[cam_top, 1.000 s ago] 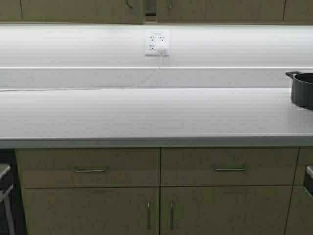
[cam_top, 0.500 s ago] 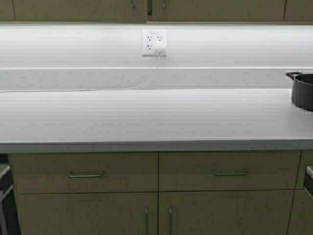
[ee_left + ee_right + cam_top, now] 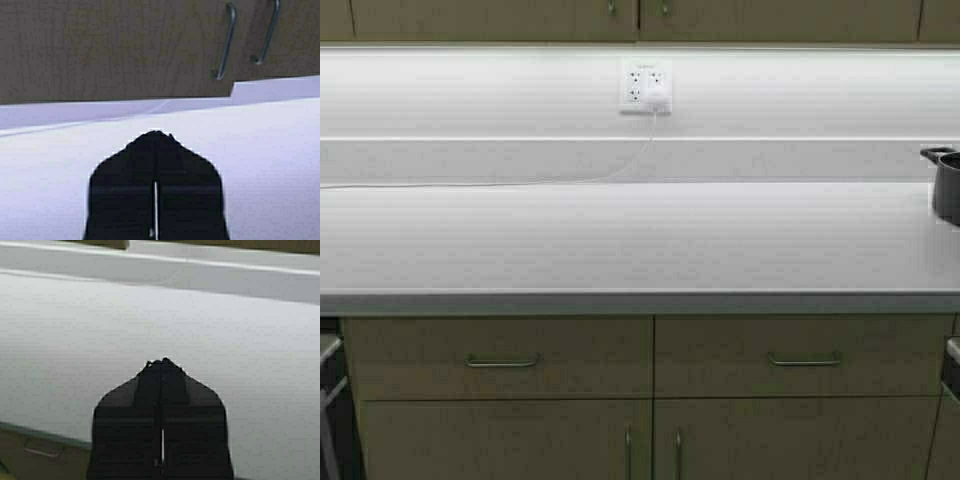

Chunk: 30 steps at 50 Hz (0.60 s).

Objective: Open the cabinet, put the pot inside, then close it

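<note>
A: Where is the pot (image 3: 948,183)?
B: Far right of the counter (image 3: 620,240) in the high view, cut off by the frame edge. One black loop handle at the rim shows, pointing left. It stands upright toward the back of the counter.

A: The cabinet (image 3: 620,18)?
B: Only its lower edge shows along the top of the high view. The left door sits slightly ajar, and the two slim steel handles hang either side of the centre seam. The left wrist view catches the same two handles (image 3: 226,42) above the white wall.

A: Left end effector (image 3: 156,135)?
B: Clenched, grasping nothing. Fingers pressed together with only a thin line between them, pointing at the wall under the cabinet.

A: Right end effector (image 3: 162,362)?
B: Also clenched and empty, over bare counter, near its front edge.

A: Anything else?
B: A wall outlet (image 3: 645,86) with a white plug; its cord (image 3: 520,181) runs left along the back of the counter. Base drawers (image 3: 500,357) below.
</note>
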Available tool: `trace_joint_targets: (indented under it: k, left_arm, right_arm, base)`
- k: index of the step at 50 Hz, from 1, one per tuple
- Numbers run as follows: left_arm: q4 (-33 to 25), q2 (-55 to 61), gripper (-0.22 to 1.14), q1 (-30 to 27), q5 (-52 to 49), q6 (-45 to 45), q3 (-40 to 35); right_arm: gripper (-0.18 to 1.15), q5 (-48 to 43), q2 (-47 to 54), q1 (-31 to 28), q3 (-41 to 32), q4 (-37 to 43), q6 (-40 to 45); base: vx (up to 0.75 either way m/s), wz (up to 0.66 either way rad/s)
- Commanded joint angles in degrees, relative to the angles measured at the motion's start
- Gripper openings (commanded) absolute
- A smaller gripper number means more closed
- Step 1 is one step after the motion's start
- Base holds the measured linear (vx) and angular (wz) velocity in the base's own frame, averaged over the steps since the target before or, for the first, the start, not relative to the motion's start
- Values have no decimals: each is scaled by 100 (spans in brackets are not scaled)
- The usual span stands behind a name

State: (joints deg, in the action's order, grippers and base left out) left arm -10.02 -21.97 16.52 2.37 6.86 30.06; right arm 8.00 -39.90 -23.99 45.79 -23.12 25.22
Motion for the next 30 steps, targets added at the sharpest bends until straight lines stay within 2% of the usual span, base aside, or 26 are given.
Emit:
trace_joint_targets:
  k: [1, 30]
  left_arm:
    - [18, -343, 4, 114, 97, 0, 176]
    - [18, -369, 4, 141, 114, -26, 343]
  right_arm:
    - [6, -26, 9, -35, -185, -9, 18]
    - [6, -18, -193, -35, -79, 9, 35]
  base:
    - [4, 7]
    - [6, 5]
